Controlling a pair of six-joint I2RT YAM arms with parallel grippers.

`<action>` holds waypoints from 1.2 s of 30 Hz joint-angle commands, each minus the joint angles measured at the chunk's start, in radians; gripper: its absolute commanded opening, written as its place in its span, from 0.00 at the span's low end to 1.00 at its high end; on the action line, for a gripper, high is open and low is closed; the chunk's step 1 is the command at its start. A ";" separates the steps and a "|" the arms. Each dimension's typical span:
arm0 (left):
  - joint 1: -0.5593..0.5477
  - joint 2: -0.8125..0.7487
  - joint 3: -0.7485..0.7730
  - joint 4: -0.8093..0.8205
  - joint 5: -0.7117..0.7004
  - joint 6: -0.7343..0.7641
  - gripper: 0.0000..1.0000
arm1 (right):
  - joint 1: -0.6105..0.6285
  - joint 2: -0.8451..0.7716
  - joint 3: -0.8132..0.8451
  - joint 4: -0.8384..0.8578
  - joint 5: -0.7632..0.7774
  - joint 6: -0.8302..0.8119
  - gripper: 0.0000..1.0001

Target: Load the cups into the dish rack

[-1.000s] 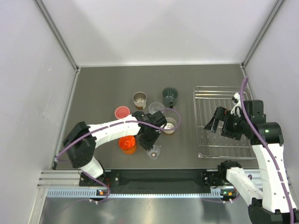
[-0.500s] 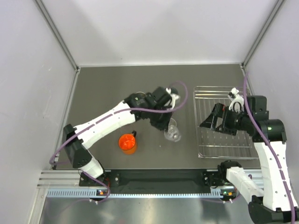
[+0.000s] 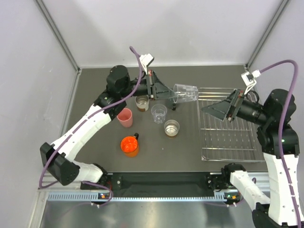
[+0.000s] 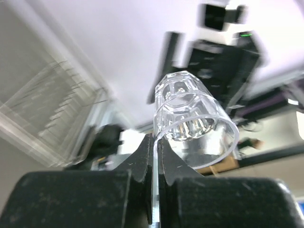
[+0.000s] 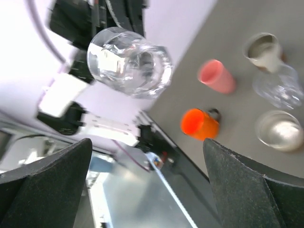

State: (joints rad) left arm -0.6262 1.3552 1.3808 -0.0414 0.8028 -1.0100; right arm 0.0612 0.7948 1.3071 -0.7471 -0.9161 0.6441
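My left gripper (image 3: 167,94) is shut on the rim of a clear plastic cup (image 3: 186,93) and holds it on its side in the air, just left of the dish rack (image 3: 205,156). The left wrist view shows the pads clamping the cup's rim (image 4: 194,124). My right gripper (image 3: 214,107) is open and empty above the rack, facing the held cup (image 5: 128,61) a short way off. On the table stand a steel cup (image 3: 142,102), a clear cup (image 3: 159,112), a second steel cup (image 3: 172,127), a pink cup (image 3: 125,117) and an orange cup (image 3: 129,146). The dark green cup is mostly hidden under my left gripper.
The rack fills the right side of the table, and no cup shows in it. White walls close in the table at the back and both sides. The arm bases and a metal rail (image 3: 142,194) line the near edge.
My left arm has lifted the clear cup off the table and swung it up and right towards the rack. My right gripper has risen and turned towards the cup.
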 commanded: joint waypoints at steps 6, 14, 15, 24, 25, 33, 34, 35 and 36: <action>0.002 0.048 -0.016 0.758 0.162 -0.480 0.00 | -0.009 0.026 -0.085 0.692 -0.118 0.469 0.99; 0.003 0.058 -0.022 0.736 0.170 -0.481 0.00 | -0.003 0.061 -0.054 0.819 -0.155 0.566 0.95; 0.002 0.059 -0.019 0.732 0.171 -0.481 0.00 | 0.000 0.069 -0.052 0.821 -0.155 0.578 0.94; -0.007 0.084 -0.006 0.709 0.174 -0.487 0.00 | 0.055 0.099 0.003 0.899 -0.148 0.655 0.90; -0.010 0.091 -0.002 0.701 0.179 -0.486 0.00 | 0.060 0.106 0.007 0.887 -0.145 0.649 0.90; -0.023 0.102 0.006 0.689 0.182 -0.490 0.00 | 0.181 0.129 0.006 0.819 -0.074 0.588 0.83; -0.024 0.102 0.006 0.686 0.179 -0.487 0.00 | 0.213 0.132 0.007 0.813 -0.066 0.579 0.82; -0.023 0.102 0.006 0.683 0.182 -0.487 0.00 | 0.226 0.132 0.009 0.804 -0.057 0.569 0.81; -0.024 0.102 0.006 0.683 0.182 -0.487 0.00 | 0.236 0.138 0.014 0.783 -0.038 0.551 0.80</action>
State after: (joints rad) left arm -0.6445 1.4631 1.3544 0.6067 0.9871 -1.4986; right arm 0.2504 0.9287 1.2724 0.0498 -0.9951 1.2434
